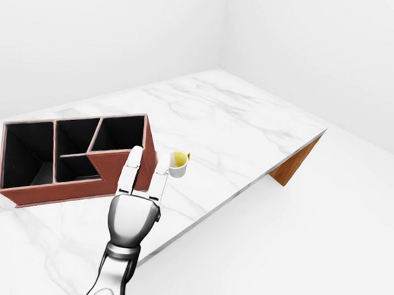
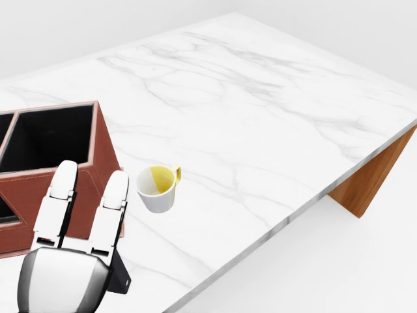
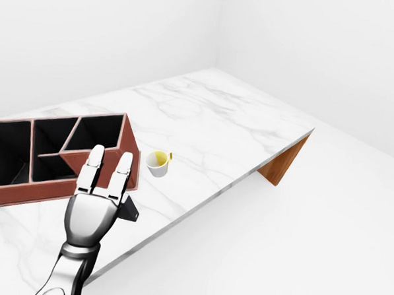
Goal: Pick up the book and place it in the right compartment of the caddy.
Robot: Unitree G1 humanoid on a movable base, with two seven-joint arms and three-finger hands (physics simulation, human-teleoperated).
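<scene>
Left robot hand (image 2: 85,202) fingers apart over the dark book (image 3: 129,210) at the tabletop (image 2: 260,117) near edge; risk: nudging it off, or bumping caddy (image 1: 77,156).

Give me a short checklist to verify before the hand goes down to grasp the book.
1. Left hand open: ok, fingers straight.
2. Book in view: ok, partly hidden by the hand, near the edge of the table.
3. Hand touching the book: cannot tell.
4. Right compartment of the caddy empty: ok.
5. Cup apart from the book: ok.
</scene>
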